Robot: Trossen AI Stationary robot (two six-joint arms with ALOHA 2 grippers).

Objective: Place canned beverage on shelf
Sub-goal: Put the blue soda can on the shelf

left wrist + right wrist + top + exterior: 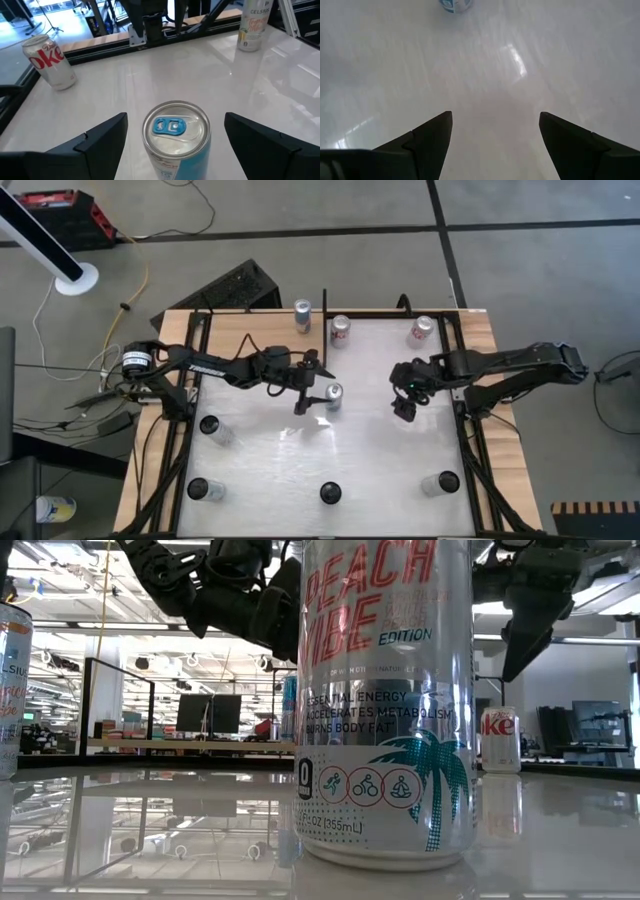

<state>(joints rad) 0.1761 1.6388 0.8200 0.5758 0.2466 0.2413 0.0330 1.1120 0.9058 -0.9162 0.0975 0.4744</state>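
Note:
A silver can with a blue tab (333,395) stands upright on the white tabletop, mid-table. In the left wrist view the can (175,135) shows from above. My left gripper (312,384) is open, level with the can's top, one finger (100,137) on each side of it, with gaps on both sides. My right gripper (405,406) is open and empty, over bare tabletop to the can's right. It also shows in its own wrist view (495,135). I cannot make out the shelf in these views.
Three cans stand along the far edge (302,315) (341,330) (421,330). Several more stand near the left and near edges (210,425) (198,488) (440,483). The one at the near middle (330,492) fills the low view (385,700). Black rails run along the table's sides.

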